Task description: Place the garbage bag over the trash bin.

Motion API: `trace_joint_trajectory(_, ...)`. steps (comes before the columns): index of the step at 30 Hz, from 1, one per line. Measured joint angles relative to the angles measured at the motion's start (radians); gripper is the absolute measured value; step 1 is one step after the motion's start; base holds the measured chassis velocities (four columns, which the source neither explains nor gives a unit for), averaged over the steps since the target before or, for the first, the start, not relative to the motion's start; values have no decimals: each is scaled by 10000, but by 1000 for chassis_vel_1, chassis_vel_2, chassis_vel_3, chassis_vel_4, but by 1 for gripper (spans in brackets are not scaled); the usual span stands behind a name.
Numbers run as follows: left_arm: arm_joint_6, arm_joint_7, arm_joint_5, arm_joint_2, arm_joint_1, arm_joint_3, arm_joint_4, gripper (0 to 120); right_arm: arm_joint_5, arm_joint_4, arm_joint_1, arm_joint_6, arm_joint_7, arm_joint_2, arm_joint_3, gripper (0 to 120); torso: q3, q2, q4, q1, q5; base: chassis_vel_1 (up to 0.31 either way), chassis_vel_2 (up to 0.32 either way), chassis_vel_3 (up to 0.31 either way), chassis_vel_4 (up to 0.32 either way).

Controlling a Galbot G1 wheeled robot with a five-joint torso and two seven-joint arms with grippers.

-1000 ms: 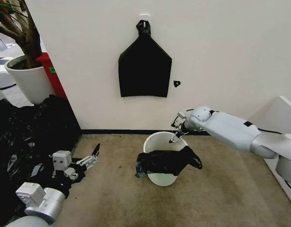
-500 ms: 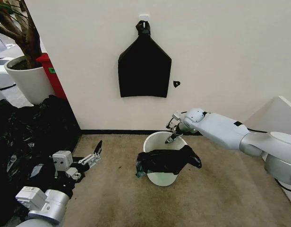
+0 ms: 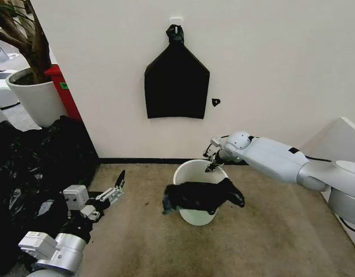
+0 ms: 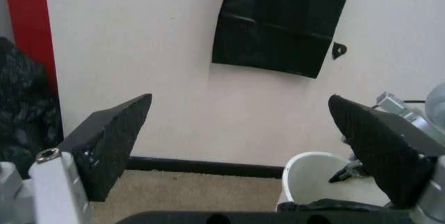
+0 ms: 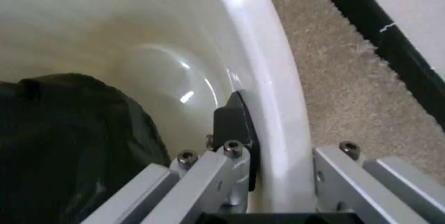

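- Right pincer (image 3: 211, 167) seemingly clamps the trash bin (image 3: 192, 216) rim, one finger inside.
- Left pincer (image 3: 111, 193) waits, spread wide.
- Risk: pulling tips bin, shedding garbage bag (image 3: 203, 196).

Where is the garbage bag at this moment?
In the head view, the garbage bag hangs bunched over the near rim of the trash bin, on the carpet below the wall; the right gripper is at the far rim.
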Motion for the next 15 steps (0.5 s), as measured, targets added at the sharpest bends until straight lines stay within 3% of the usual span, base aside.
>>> trace_joint_trajectory(5, -13, -3, 0, 42, 44, -22, -17, 100, 356, 666, -51, 0, 312, -581, 137, 0, 1, 0, 0, 0, 1, 0, 0, 0, 0)
trace_joint_trajectory(11, -53, 22, 107, -182, 63, 70, -17, 100, 1956, 2232, -197, -9, 1622, -1950, 375, 0, -1, 0, -3, 0, 0, 0, 0, 0, 0)
trace_joint_trajectory(15, -91, 73, 246, -396, 120, 169, -57, 100, 3066, 3414, -1020, -20, 3011, -3176, 1303, 0, -1, 0, -6, 0, 4, 0, 0, 0, 0)
